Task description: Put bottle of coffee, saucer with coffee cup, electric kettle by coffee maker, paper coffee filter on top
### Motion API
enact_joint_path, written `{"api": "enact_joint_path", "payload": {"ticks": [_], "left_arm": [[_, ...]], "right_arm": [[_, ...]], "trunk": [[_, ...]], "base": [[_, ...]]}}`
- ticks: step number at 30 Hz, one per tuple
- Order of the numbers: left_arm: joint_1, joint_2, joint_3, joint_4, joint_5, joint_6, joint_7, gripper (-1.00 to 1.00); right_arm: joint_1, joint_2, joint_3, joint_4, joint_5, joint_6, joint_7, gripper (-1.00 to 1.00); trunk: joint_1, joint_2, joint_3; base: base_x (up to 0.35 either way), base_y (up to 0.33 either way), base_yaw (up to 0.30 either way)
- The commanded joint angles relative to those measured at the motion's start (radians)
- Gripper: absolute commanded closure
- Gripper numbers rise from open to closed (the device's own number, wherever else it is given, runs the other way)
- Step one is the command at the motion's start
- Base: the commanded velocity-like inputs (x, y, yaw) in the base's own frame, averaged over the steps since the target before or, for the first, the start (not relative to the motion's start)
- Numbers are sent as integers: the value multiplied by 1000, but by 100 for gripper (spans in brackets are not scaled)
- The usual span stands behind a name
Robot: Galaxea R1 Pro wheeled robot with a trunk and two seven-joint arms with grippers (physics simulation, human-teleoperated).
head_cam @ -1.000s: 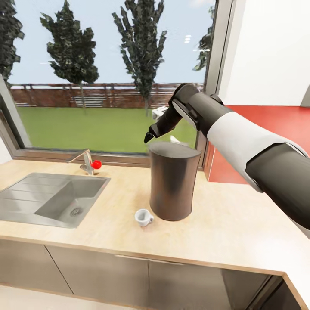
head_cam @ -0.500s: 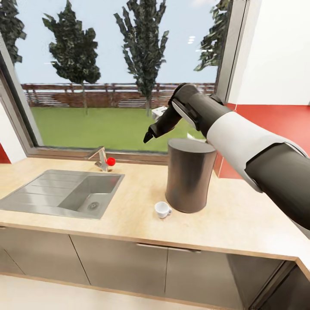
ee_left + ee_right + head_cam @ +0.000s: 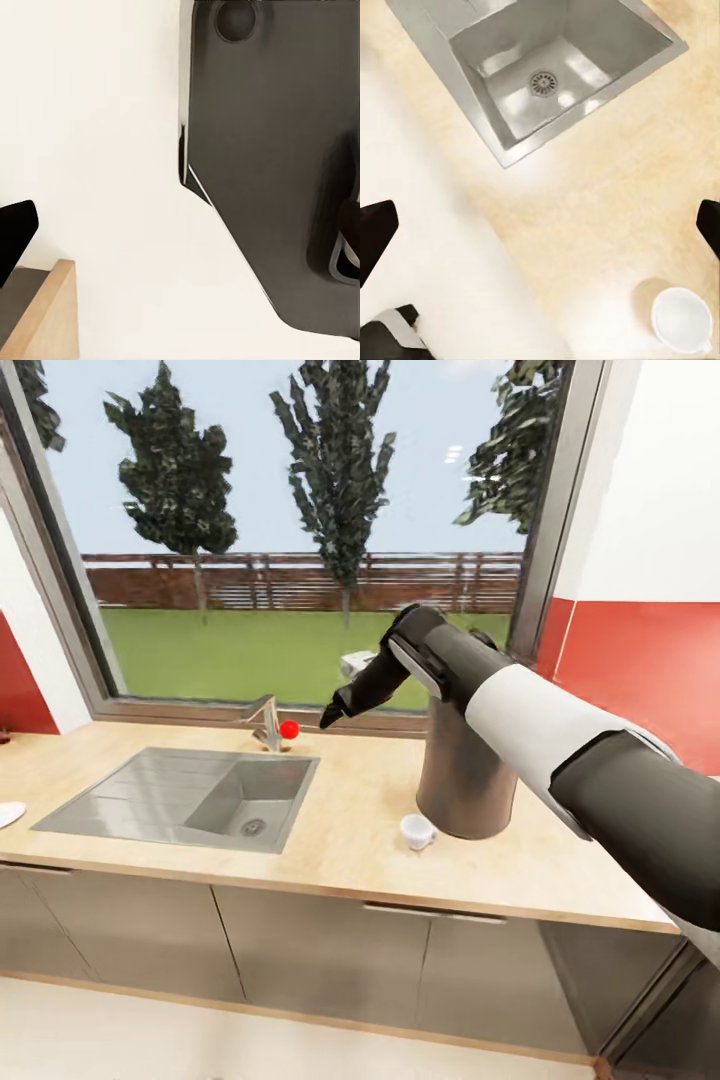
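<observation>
Countertop (image 3: 350, 830) carried the coffee maker (image 3: 465, 780) near its back edge, top hidden behind our right arm, with the cup (image 3: 416, 831) just in front. Right gripper (image 3: 333, 712) hung above, fingers (image 3: 375, 232) spread wide, empty. We couldn't tell the left gripper's state.

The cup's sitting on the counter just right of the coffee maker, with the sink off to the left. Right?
Not quite: the cup stands on the counter just left of the coffee maker, on its sink side. The head view shows it. The sink is indeed to the left.
</observation>
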Motion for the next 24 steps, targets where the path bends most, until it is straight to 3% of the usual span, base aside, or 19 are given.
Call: {"api": "enact_joint_path", "payload": {"ticks": [1,2,3,5,13,16,24], "left_arm": [[0,0,5,0,-4,-3,0,-100],[0,0,5,0,-4,-2,0,-100],[0,1,6,0,-4,-1,0,-100],[0,1,6,0,-3,-2,0,-100],[0,-1,7,0,-3,-2,0,-100],[-1,-3,4,-1,-3,-3,1,-100],[-2,-4,4,-4,-3,-4,1,-100]], "right_arm": [[34,0,7,1,-132,0,0,-100],[43,0,7,1,-166,-1,0,-100],[93,0,10,-1,-310,-4,1,-100],[109,0,10,-1,-339,-5,1,-100],[200,0,11,-54,-372,-5,5,-100],[327,0,11,-116,-374,-4,5,-100],[520,0,12,-115,-373,-4,4,-100]], "trunk": [[0,-3,-2],[0,-3,-2],[0,-3,-2],[0,-3,-2],[0,-3,-2],[0,-3,-2],[0,-3,-2]], "base": [[-185,295,0],[-185,295,0],[-188,293,0],[-193,290,0],[-230,260,0],[-220,186,0],[-24,20,0]]}}
